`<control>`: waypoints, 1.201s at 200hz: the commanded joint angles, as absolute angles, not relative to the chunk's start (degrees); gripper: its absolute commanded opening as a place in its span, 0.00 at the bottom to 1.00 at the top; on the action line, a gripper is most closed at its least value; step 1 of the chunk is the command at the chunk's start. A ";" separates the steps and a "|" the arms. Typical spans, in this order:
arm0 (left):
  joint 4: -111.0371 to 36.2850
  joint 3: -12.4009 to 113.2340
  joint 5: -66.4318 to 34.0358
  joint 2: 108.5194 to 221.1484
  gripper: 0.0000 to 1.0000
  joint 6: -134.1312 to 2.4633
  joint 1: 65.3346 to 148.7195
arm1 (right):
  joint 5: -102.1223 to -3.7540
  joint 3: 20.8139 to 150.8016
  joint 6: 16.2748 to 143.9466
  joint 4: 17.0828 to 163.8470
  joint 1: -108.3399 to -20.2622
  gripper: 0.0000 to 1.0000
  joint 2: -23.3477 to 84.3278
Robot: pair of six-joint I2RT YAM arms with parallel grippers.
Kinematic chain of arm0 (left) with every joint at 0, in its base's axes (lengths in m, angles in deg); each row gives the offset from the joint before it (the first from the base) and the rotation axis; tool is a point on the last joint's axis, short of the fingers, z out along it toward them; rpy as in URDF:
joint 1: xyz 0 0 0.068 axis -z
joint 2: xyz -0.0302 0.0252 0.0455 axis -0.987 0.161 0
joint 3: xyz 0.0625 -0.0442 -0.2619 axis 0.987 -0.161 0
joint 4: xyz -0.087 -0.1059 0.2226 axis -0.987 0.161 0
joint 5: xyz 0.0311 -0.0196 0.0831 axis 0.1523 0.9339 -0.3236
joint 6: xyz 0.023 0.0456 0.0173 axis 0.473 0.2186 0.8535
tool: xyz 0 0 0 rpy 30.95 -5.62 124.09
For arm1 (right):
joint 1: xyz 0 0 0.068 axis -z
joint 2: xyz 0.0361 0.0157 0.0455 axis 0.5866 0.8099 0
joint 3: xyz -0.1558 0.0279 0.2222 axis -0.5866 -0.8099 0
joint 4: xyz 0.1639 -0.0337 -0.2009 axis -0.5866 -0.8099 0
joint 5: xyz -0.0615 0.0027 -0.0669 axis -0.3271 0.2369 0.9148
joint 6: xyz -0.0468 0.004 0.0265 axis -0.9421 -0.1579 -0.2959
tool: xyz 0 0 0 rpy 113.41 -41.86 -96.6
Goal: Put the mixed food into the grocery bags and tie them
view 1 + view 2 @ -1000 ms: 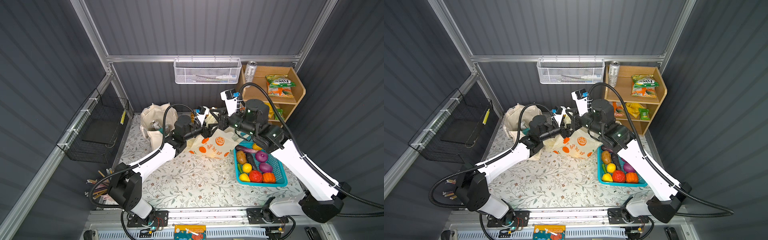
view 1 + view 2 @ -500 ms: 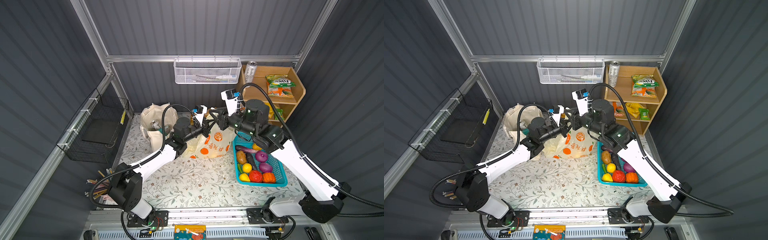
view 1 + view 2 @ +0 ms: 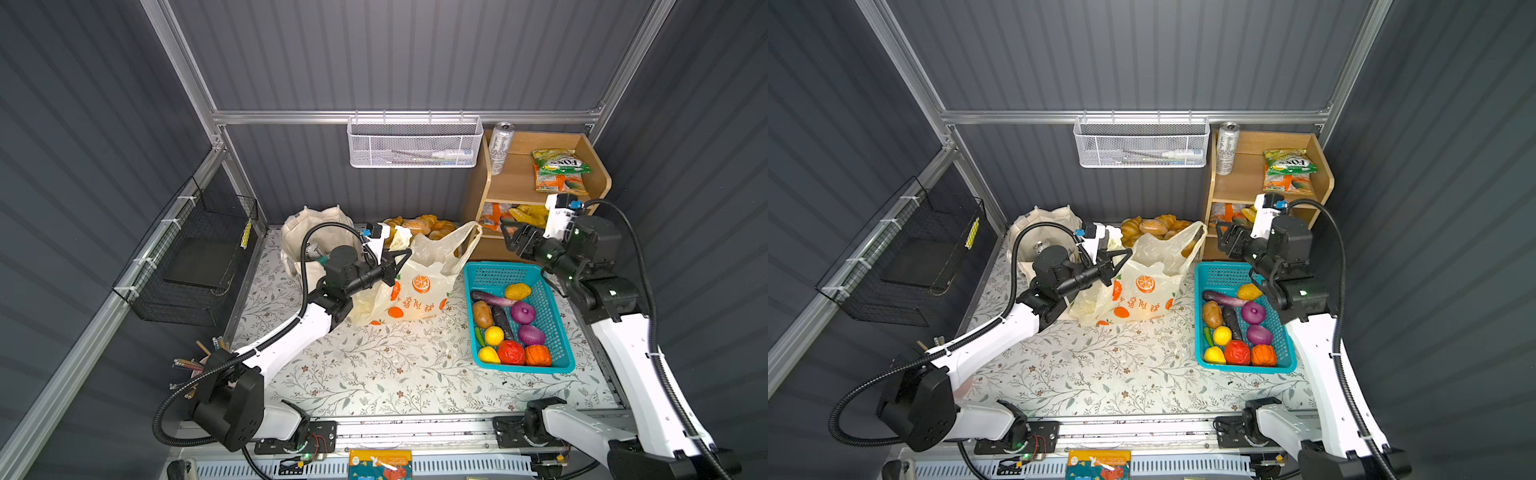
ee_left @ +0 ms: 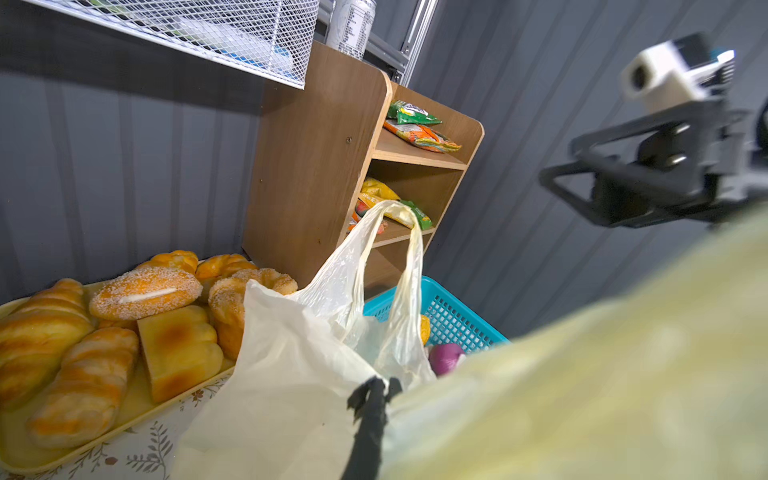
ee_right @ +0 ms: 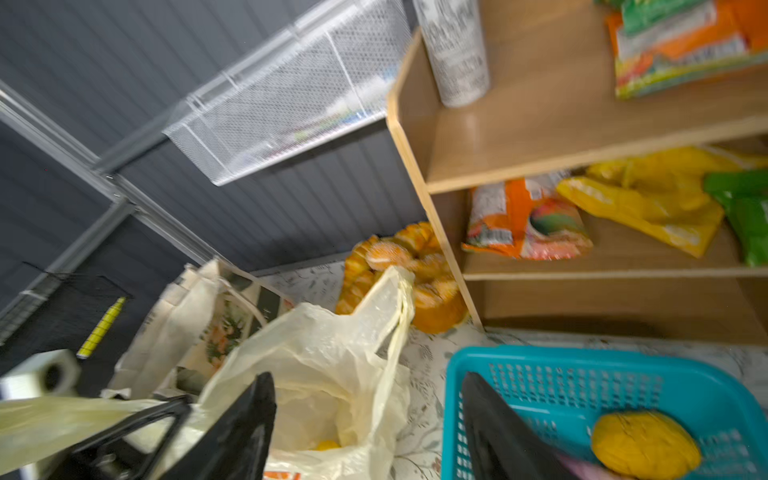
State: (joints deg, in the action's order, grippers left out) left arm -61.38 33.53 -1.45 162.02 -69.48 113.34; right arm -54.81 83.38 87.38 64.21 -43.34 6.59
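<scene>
Standing at the middle back of the flowered worktop [image 3: 374,374], the thin yellowish plastic bag [image 3: 415,291] [image 3: 1142,295] with orange fruit print is open at its top in both top views. The left jaws are pressed together on the left side of the bag's mouth and pinch the plastic; in the left wrist view this plastic is a big blurred yellow sheet near the lens. One handle [image 4: 414,257] of the bag stands up free on the side of the wooden shelf [image 3: 515,183]. The right jaws are spread wide and hold nothing; they hang in the air over the far end of the turquoise basket [image 3: 528,368], in front of the shelf and apart from the bag. In the right wrist view a small yellow thing [image 5: 326,444] lies at the bottom of the bag.

The toy vegetables [image 3: 505,324] lie in the basket, just beside the plastic bag on its right. The bread pieces [image 3: 419,224] lie on a yellow tray [image 4: 133,409] behind the bag, by the back wall. The drink can [image 3: 500,145] stands upright on the upper board of the shelf, and snack packets [image 3: 559,166] lie on both boards. The cream canvas bag [image 3: 311,224] stands in the back left corner.
</scene>
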 commanded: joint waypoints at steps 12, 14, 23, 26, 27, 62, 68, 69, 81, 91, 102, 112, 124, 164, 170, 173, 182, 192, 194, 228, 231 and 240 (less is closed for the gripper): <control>-60.11 32.08 -0.29 160.71 0.00 -70.15 113.61 | -63.77 80.35 89.79 63.82 -43.38 0.73 10.76; -60.11 31.98 -0.33 160.65 0.00 -70.15 113.61 | -64.01 80.27 89.82 63.98 -43.39 0.73 11.01; -59.88 31.88 -0.39 160.50 0.00 -70.12 113.59 | -64.41 79.56 89.98 65.00 -43.39 0.73 12.11; -59.79 31.95 -0.35 160.48 0.00 -70.07 113.60 | -64.42 79.38 90.04 65.33 -43.39 0.73 12.51; -59.79 31.94 -0.35 160.48 0.00 -70.06 113.61 | -64.42 79.34 90.11 65.43 -43.39 0.73 12.58; -59.50 32.12 0.08 160.65 0.00 -70.26 113.61 | -66.14 80.98 91.52 69.26 -43.47 0.73 17.53; -59.60 31.96 0.14 160.73 0.00 -70.41 113.61 | -66.62 81.67 91.68 69.36 -43.48 0.73 18.35; -59.65 31.95 0.12 160.73 0.00 -70.41 113.61 | -66.66 81.80 91.72 69.38 -43.52 0.73 18.49; -59.72 31.86 0.25 160.83 0.00 -70.58 113.61 | -67.10 82.55 91.98 69.89 -43.73 0.72 19.17; -59.82 31.77 0.28 160.76 0.00 -70.75 113.60 | -67.14 83.18 91.97 70.22 -43.99 0.72 19.77; -59.96 31.66 0.17 160.74 0.00 -70.75 113.61 | -67.31 84.07 91.81 70.27 -44.04 0.72 20.81; -59.95 31.60 0.33 160.85 0.00 -70.80 113.61 | -67.56 84.81 91.88 70.75 -44.09 0.71 21.77; -59.98 31.67 0.41 160.91 0.00 -70.89 113.61 | -67.92 86.03 91.99 70.87 -44.09 0.68 23.22; -60.37 32.90 0.13 161.70 0.00 -73.14 113.46 | -68.15 92.66 91.13 69.90 -44.20 0.00 26.70; -60.09 33.44 -0.13 161.79 0.00 -73.83 113.20 | -68.23 94.42 90.88 68.68 -44.18 0.00 25.83; -59.69 33.79 -0.16 161.80 0.00 -74.10 112.88 | -68.16 95.18 90.69 68.44 -44.32 0.00 25.11; -57.74 35.08 -0.17 162.00 0.00 -74.92 111.81 | -65.98 97.33 89.03 66.40 -45.58 0.00 22.51; -55.57 36.12 -0.74 162.19 0.00 -75.31 110.53 | -60.51 99.73 85.18 62.99 -47.62 0.00 20.72; -55.26 36.30 -1.02 162.22 0.00 -75.32 110.40 | -59.55 100.08 84.45 62.44 -47.98 0.00 20.53; -46.27 40.35 -3.18 164.63 0.00 -72.30 109.24 | -50.89 103.78 74.06 52.37 -55.85 0.00 19.92; -45.60 40.74 -3.34 164.81 0.00 -72.07 109.14 | -48.36 102.90 72.95 53.21 -57.56 0.00 19.28; -42.64 42.15 -4.05 165.49 0.00 -71.47 108.89 | -44.43 101.11 70.47 53.71 -60.26 0.00 18.89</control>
State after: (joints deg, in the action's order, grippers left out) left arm -51.44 38.32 -2.26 163.53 -73.43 109.36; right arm -56.12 103.56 80.34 59.62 -53.35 19.81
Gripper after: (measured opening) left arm 0.047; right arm 0.041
